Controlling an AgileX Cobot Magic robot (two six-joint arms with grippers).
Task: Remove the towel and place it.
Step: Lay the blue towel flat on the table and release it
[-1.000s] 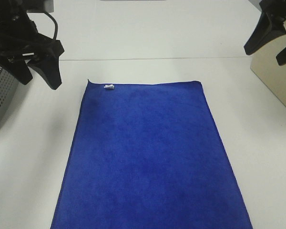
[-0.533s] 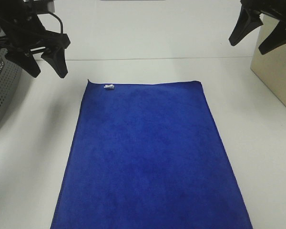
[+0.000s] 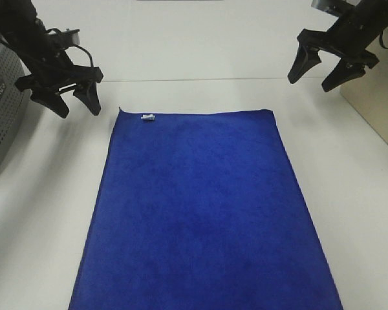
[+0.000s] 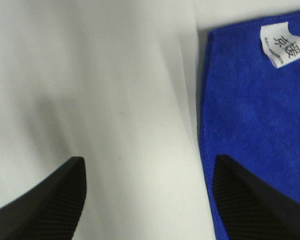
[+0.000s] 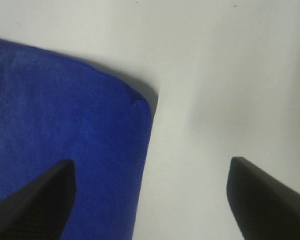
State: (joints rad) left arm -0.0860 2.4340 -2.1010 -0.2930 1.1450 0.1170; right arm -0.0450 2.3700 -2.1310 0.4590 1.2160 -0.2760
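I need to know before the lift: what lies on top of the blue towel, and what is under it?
On the towel only its white tag shows. White table surrounds it; what it covers cannot be seen.

Black left pincer (image 3: 78, 112), black right pincer (image 3: 308, 84), smooth fingers (image 4: 50, 210)

High view down on table (image 3: 355, 206); wrist views close over towel (image 3: 200, 213) far corners.

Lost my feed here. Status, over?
Both open, empty: left gripper by tagged towel corner, right gripper by the other far corner. Towel flat on table, ungripped. Nothing on it.
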